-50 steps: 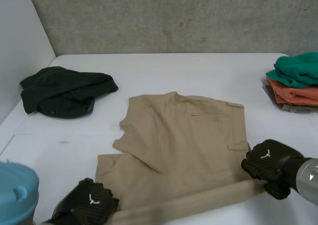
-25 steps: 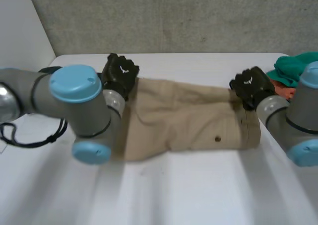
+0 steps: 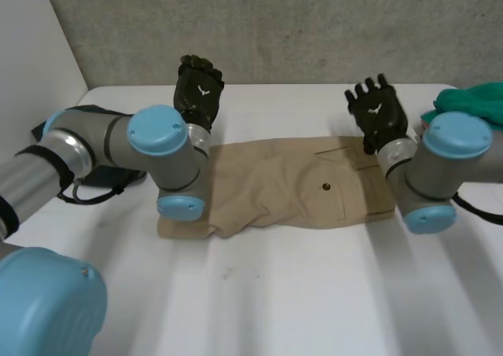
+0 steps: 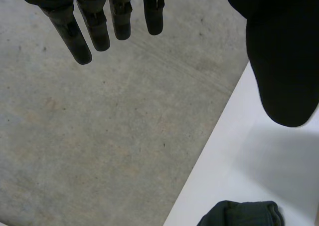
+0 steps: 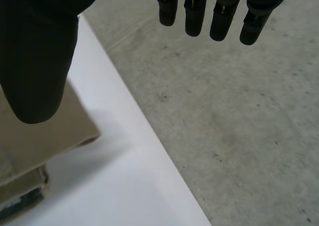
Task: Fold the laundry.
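Both hands are up off the cloth now, and the beige shorts (image 3: 291, 187) lie alone on the white table (image 3: 314, 293), folded into a long band across its middle, with a small dark button showing on the upper layer. The left hand (image 3: 198, 89) hangs in the air above the band's far left corner, back of the hand to the head camera. Its own wrist view shows the fingers (image 4: 84, 34) straight and side by side, the thumb (image 4: 279, 61) held well away from them, with nothing between them. The right hand (image 3: 379, 116) hovers over the far right end of the shorts, and here the fingers (image 5: 197, 16) are straight and fanned a little apart (the head view shows the spread nicely), the thumb (image 5: 37, 51) wide of them, empty as well. Below that thumb the right wrist view catches the beige cloth on the table. The left arm's elbow sits in front of the left end of the band, the right arm's in front of its right end. Off to the left lies a dark green garment (image 4: 241, 213) in a heap, and at the right edge of the table is a teal garment (image 3: 475, 100), both well apart from the shorts. The grey concrete wall (image 3: 275, 26) stands behind it all.
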Action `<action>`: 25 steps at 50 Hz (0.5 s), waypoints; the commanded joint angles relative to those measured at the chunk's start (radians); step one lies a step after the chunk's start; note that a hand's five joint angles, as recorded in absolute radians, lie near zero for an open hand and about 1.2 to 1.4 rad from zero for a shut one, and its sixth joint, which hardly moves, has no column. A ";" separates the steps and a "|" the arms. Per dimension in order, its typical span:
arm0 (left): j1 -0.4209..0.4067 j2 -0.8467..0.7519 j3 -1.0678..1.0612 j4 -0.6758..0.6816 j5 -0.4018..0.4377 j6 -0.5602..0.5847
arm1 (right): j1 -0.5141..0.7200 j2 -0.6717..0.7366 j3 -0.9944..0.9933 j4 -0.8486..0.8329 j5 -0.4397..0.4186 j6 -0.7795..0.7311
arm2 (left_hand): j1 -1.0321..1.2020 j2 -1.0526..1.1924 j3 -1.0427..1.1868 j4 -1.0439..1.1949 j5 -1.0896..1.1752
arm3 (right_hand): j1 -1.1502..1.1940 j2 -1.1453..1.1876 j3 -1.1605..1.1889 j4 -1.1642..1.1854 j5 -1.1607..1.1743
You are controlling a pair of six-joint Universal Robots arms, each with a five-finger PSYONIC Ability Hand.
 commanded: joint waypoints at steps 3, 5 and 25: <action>-0.021 0.272 -0.326 -0.027 -0.003 -0.064 | -0.019 -0.291 0.168 0.327 0.005 0.155 | -0.019 -0.027 -0.030 -0.025 -0.043 | 0.085 0.103 0.101 0.109 0.089; -0.032 0.354 -0.430 -0.030 0.000 -0.090 | -0.019 -0.336 0.225 0.412 -0.015 0.173 | -0.019 -0.027 -0.030 -0.025 -0.043 | 0.103 0.121 0.118 0.127 0.107; -0.064 0.487 -0.714 -0.029 0.006 -0.227 | -0.076 -0.186 0.364 0.254 -0.075 0.144 | -0.019 -0.027 -0.030 -0.025 -0.043 | 0.727 0.745 0.742 0.751 0.731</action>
